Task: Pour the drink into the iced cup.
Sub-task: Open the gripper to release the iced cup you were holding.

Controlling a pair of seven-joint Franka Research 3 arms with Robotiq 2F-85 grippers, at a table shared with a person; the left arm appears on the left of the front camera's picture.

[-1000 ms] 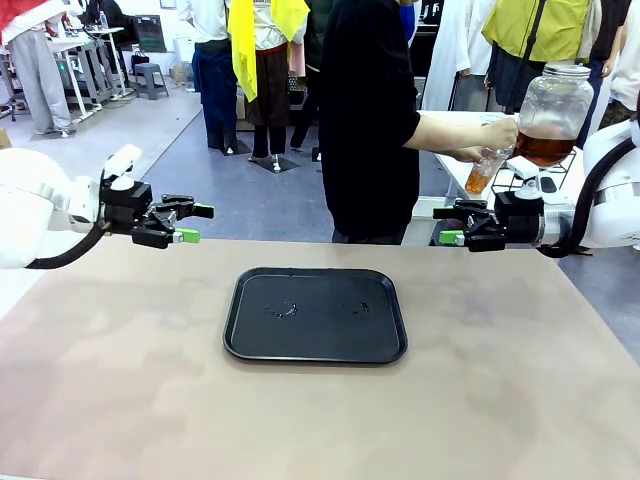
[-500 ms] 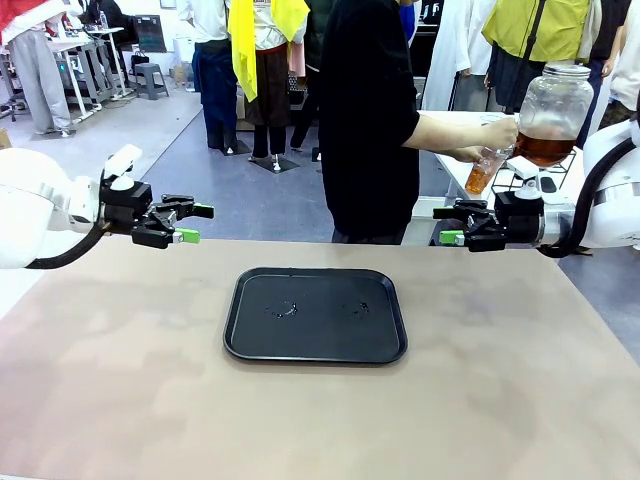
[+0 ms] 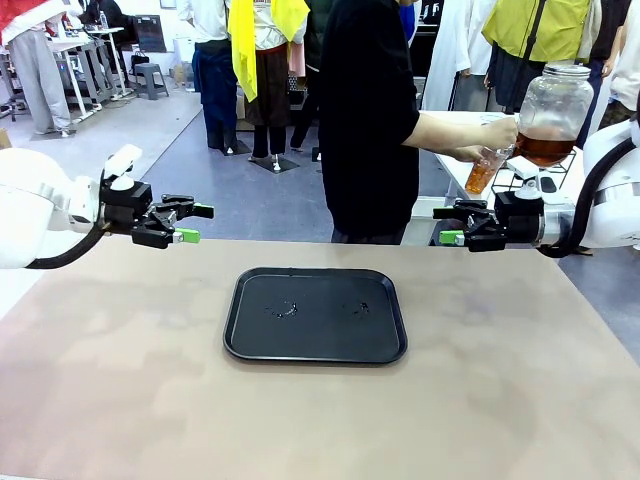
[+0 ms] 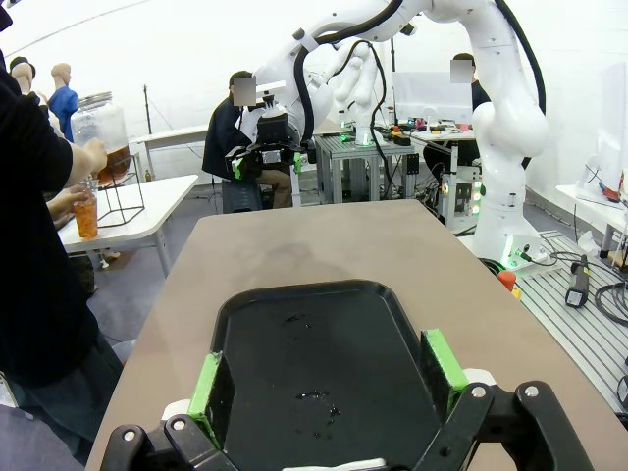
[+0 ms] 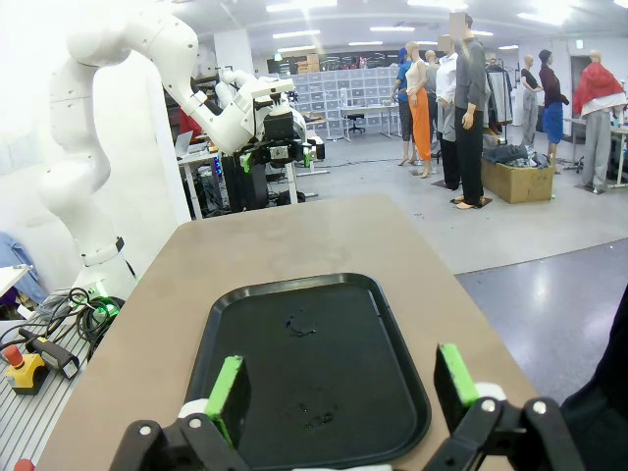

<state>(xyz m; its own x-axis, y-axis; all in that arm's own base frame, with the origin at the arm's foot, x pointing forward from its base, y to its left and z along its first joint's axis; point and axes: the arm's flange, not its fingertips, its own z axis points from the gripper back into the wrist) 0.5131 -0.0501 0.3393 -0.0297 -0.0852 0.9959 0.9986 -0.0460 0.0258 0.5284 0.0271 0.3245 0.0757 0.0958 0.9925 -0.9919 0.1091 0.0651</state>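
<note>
Drink [image 3: 545, 148] sits low in the jar [image 3: 556, 105] on a side table far right, where a person's hand [image 3: 497, 131] holds what looks like a cup [image 3: 484, 168] at the spigot. Left gripper [image 3: 190, 223] and right gripper [image 3: 447, 225] hover with jaws apart, flanking the tray [image 3: 315, 315].

Counted: one black tray [image 3: 315, 315] on one table [image 3: 120, 390]; two grippers, left [image 3: 193, 223] and right [image 3: 447, 225]; one glass dispenser jar [image 3: 553, 112]; one clear cup [image 3: 485, 168], one wire stand [image 3: 538, 178].
</note>
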